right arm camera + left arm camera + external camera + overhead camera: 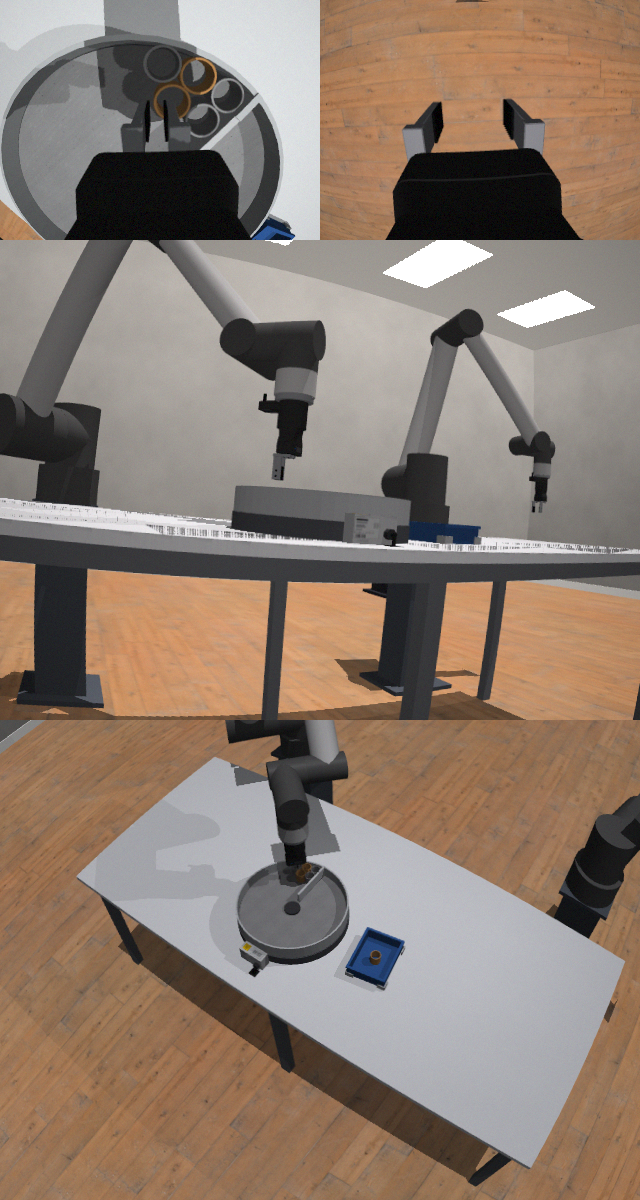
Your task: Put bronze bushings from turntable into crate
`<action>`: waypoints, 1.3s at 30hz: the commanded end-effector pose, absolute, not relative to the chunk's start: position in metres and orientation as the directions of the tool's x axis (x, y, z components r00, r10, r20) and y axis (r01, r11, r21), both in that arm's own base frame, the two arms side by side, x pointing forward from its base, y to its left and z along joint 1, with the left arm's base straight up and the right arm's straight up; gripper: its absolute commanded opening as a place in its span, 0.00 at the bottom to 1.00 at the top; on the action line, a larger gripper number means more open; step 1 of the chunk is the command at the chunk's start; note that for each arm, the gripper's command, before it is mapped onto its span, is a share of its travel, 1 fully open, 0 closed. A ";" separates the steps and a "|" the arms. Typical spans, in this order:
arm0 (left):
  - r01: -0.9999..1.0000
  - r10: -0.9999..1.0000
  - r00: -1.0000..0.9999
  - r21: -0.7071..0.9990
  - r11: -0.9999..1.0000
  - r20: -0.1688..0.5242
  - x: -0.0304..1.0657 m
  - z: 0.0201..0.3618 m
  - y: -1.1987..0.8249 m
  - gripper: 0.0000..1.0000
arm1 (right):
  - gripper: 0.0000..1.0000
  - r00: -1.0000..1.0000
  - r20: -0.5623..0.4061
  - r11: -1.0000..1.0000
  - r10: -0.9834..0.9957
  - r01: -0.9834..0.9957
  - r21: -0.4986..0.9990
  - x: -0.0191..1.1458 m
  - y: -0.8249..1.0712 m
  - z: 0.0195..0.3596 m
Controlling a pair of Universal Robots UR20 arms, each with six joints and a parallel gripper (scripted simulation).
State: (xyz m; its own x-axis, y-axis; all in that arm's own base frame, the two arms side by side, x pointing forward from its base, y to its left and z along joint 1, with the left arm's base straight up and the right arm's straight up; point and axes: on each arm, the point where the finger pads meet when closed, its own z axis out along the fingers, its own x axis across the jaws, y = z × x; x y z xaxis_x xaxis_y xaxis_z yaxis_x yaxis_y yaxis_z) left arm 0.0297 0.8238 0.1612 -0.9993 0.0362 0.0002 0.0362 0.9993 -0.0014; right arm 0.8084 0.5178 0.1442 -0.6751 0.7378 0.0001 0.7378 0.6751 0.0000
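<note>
The turntable [241,920] [310,504] [11,150] holds two upright bronze bushings, a nearer one [172,85] and a farther one [212,79], in a tight cluster with steel bushings [144,63] [240,98] [216,123]. My right gripper [156,112] [278,478] hangs above the turntable, fingers narrowly apart with nothing between them, close to the nearer bronze bushing in the wrist view. The blue crate [357,948] [444,533] sits level inside its corner guides with one bronze bushing [375,955] upright in it. My left gripper [472,113] [537,507] is wide open and empty, away from the turntable.
A straight grey bar [310,884] [235,123] stands on the turntable beside the cluster. A dark hub [292,908] marks its middle. A small grey box [254,955] [356,528] stands at its rim. Metal corner guides [349,973] [382,986] hold the crate.
</note>
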 end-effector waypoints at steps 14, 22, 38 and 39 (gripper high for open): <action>0.036 0.036 -0.999 0.000 0.999 0.000 0.030 0.162 0.824 1.00 | 0.36 -0.675 0.000 0.675 0.738 0.738 0.001 0.809 0.518 0.145; 0.036 0.036 -0.999 0.000 0.999 0.000 0.030 0.162 0.824 1.00 | 0.36 -0.675 0.000 0.675 0.738 0.738 0.001 0.809 0.518 0.145; 0.036 0.036 -0.999 0.000 0.999 0.000 0.030 0.162 0.824 1.00 | 0.36 -0.675 0.000 0.675 0.738 0.738 0.001 0.809 0.518 0.122; 0.036 0.036 -0.999 0.000 0.999 0.000 0.030 0.162 0.824 1.00 | 0.36 -0.675 0.000 0.675 0.738 0.738 0.001 0.809 0.518 0.122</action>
